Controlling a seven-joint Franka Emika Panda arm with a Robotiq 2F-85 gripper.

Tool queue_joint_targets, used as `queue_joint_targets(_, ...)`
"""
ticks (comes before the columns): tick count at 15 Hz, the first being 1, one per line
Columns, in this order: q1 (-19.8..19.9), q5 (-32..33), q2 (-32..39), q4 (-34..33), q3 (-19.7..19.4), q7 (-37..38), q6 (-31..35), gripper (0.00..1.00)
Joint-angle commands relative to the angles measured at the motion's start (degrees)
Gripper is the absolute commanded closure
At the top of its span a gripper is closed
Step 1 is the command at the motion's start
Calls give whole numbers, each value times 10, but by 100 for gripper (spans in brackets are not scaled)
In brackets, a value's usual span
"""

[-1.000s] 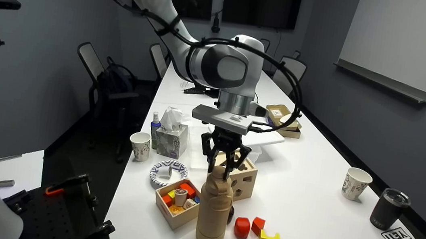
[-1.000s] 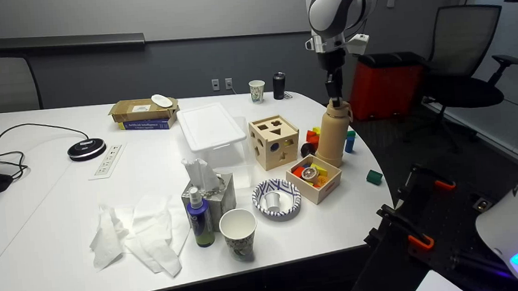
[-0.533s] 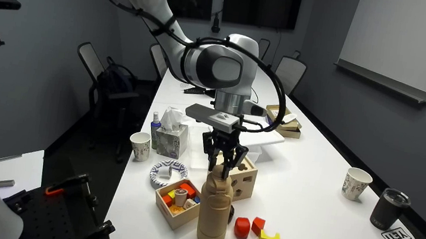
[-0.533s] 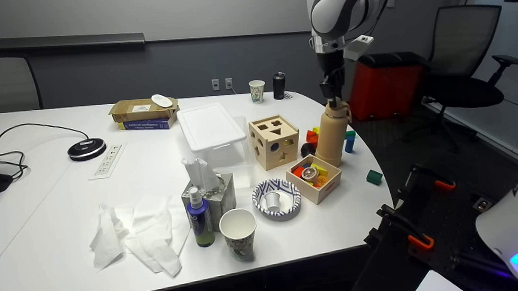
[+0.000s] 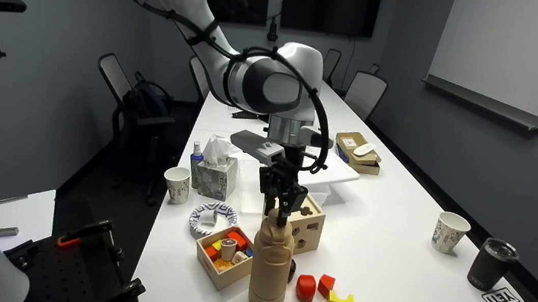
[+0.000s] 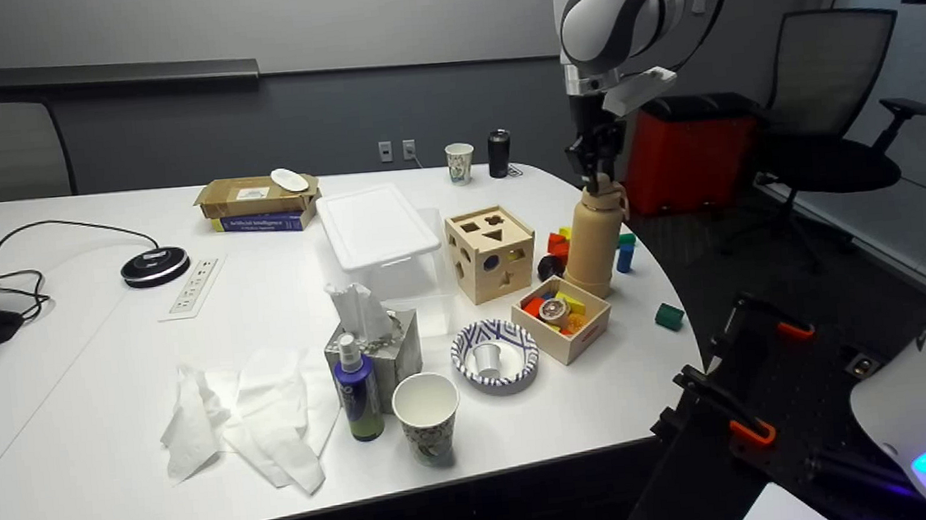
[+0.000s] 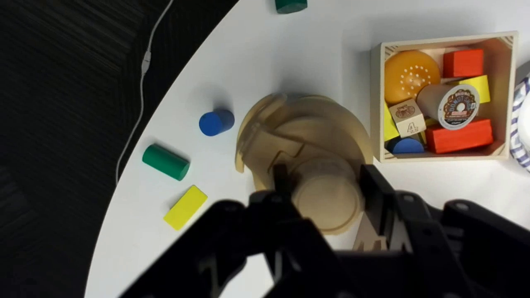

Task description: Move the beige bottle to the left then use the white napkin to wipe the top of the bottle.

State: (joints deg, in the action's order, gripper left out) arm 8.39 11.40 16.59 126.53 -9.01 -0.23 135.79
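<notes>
The beige bottle stands upright on the table by the small wooden tray, seen in both exterior views. My gripper comes down over its top from above. Its dark fingers press against either side of the round cap, so it is shut on the bottle. In the wrist view the bottle's shoulder and strap show below the cap. White napkin sheets lie crumpled on the table in an exterior view, far from the gripper; whether they are one piece or more I cannot tell.
Close to the bottle stand the wooden block tray, the wooden shape-sorter cube and several loose blocks, including a blue one. A tissue box, spray bottle and paper cup stand beside the napkin. The table's rounded edge is near.
My gripper and wrist have turned about the upright axis over the bottle's top, the camera mount swinging round. The bottle has hardly moved and stays on the table.
</notes>
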Motion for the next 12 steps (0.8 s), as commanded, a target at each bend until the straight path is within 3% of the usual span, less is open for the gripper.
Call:
queue_joint_targets(1, -13, 14, -9, 26, -21, 96, 28, 79)
queue_joint_targets(12, -50, 20, -1, 22, -53, 350, 23, 79)
